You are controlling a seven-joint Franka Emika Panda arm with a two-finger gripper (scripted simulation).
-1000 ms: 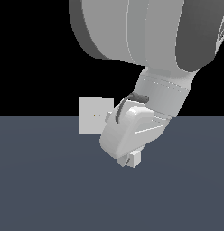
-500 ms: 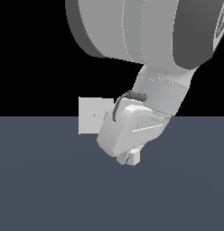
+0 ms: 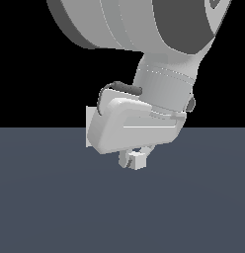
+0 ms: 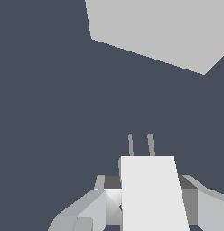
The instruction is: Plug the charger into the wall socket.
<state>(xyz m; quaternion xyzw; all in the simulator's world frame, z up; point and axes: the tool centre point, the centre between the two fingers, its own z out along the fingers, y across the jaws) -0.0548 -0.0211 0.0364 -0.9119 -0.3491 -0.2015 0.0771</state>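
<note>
Item one: the charger (image 4: 152, 194), a small white boxy block with two thin grey prongs projecting from its forward end. In the wrist view it sat between the fingers (image 4: 86, 210) of the pincer (image 4: 147, 205), which pressed against both its sides; the pincer was closed on the block. In the exterior view the block (image 3: 138, 159) appeared just beneath the arm's bulky white hand housing, held clear above the dark grey desk (image 3: 55, 207).

Item two: the wall socket (image 4: 163, 31), a flat white plate. In the wrist view it lay ahead of the prongs, well apart from them, with bare desk surface between. Its holes could not be made out in either view. In the exterior view only a narrow strip of the plate (image 3: 89, 118) showed, standing upright at the far edge of the desk, toward the exterior view's left of the hand housing, which covered the remainder.

Item three: the arm, large grey and white links filling the upper part of the exterior view, against a black background.
</note>
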